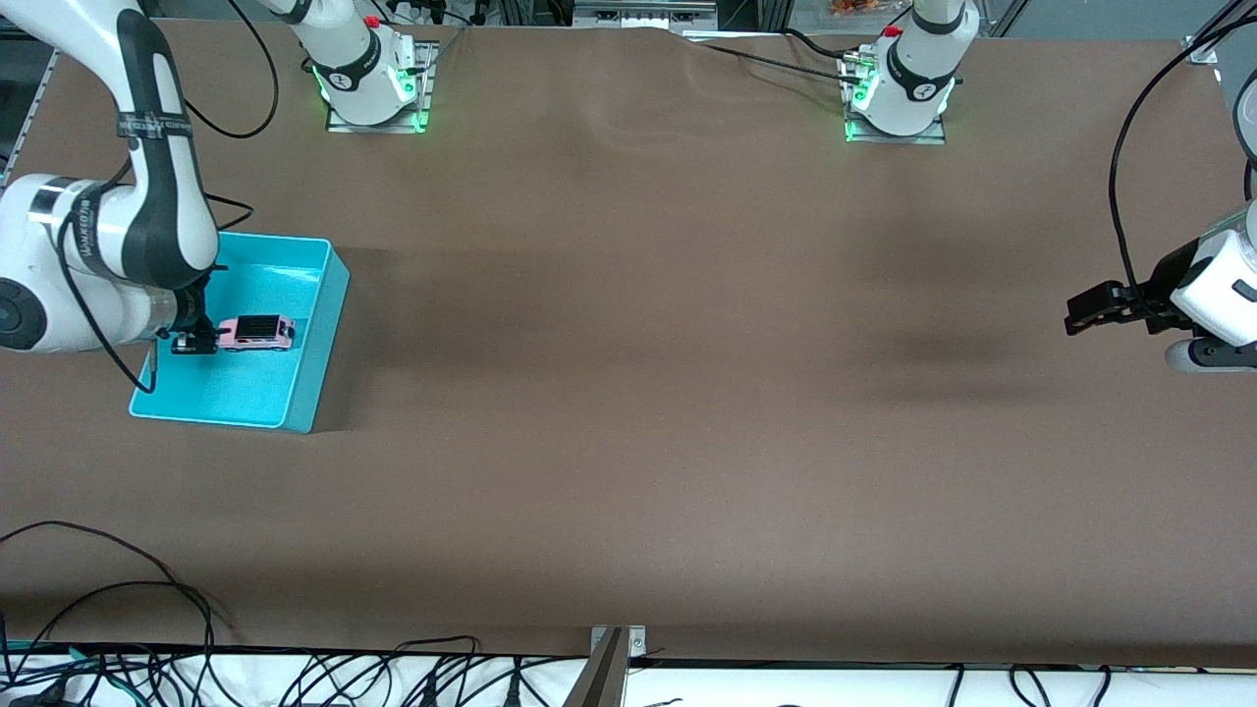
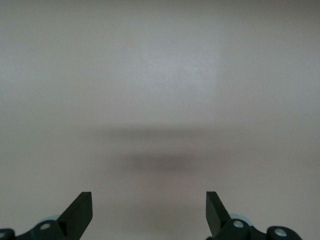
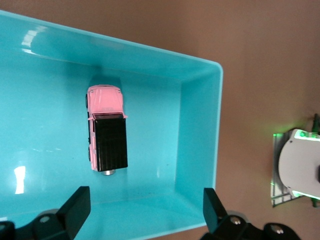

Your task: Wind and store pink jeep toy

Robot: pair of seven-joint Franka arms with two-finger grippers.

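The pink jeep toy (image 1: 257, 332) has a light pink body and a black roof, and sits on its wheels inside the cyan bin (image 1: 324, 324). In the right wrist view the jeep (image 3: 106, 135) rests on the bin's floor, clear of the bin's walls (image 3: 200, 125). My right gripper (image 1: 191, 342) hangs over the bin just past one end of the jeep. It is open and empty (image 3: 145, 197), not touching the toy. My left gripper (image 1: 1085, 319) is open and empty over bare table at the left arm's end (image 2: 149, 200).
The brown table (image 1: 628, 393) spreads between the two arms. The arm bases (image 1: 373, 79) (image 1: 899, 88) stand along its back edge. Cables (image 1: 147, 589) lie along the edge nearest the front camera.
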